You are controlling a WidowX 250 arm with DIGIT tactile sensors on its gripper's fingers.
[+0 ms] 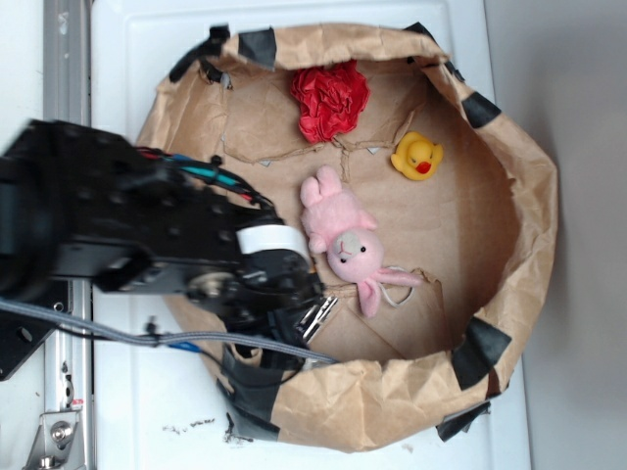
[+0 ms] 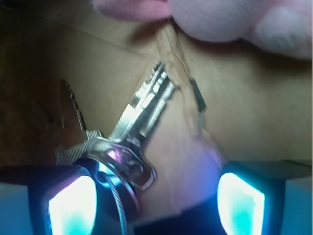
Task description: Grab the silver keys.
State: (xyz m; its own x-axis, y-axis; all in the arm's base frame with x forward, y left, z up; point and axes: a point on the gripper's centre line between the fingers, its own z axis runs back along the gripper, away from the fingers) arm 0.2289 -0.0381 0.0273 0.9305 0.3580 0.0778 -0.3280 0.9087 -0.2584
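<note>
Pincer (image 2: 156,196) open, pads apart. The silver keys (image 2: 139,115) lie at its 11 o'clock, heads against the left pad (image 2: 73,203). Recommend shifting left to centre the bunch before closing.

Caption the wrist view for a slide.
Open end effector poised over shiny silver metal keys on brown paper, beside pink plush bunny.

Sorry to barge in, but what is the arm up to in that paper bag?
The WidowX arm has reached into the brown paper bag and its gripper hangs open right over the silver keys, which lie on the bag floor beside the pink plush bunny. The keys sit by one finger, not yet clamped. A yellow duck and a red pom-pom lie further off.
</note>
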